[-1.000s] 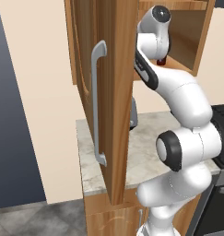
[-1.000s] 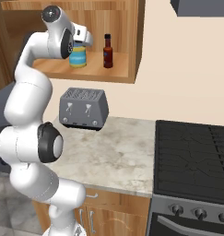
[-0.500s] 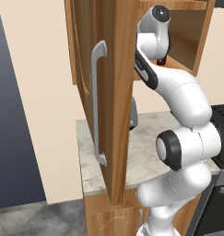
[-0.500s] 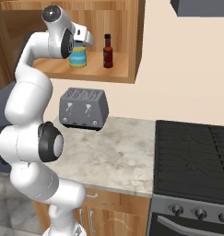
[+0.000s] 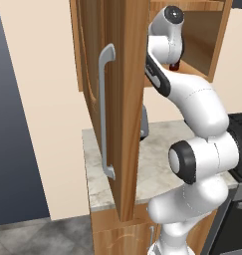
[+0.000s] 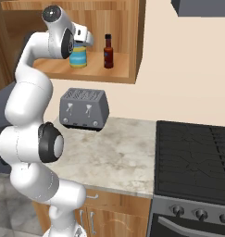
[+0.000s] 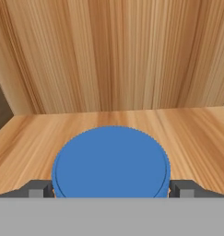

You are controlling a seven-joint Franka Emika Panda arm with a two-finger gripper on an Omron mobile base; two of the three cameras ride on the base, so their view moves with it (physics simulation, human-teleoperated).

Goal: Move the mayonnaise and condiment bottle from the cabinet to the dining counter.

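The mayonnaise [image 6: 78,58], a short jar with a blue lid [image 7: 111,161], stands on the shelf of the open cabinet [image 6: 128,44]. My gripper [image 6: 79,46] is closed on its lid. In the hand view its two fingertips [image 7: 39,189] flank the lid closely on either side, gripper [image 7: 111,190]. The condiment bottle [image 6: 108,51], slim and dark reddish-brown with a black cap, stands upright on the same shelf just to the right of the jar; a part of it [image 5: 175,65] peeks past the arm. The dining counter is out of view.
The open cabinet door [image 5: 120,99] with its grey bar handle [image 5: 106,109] swings out on the arm's left. Below the shelf a grey toaster [image 6: 83,109] sits on a small marble counter [image 6: 118,155], with a black stove [image 6: 197,157] to the right.
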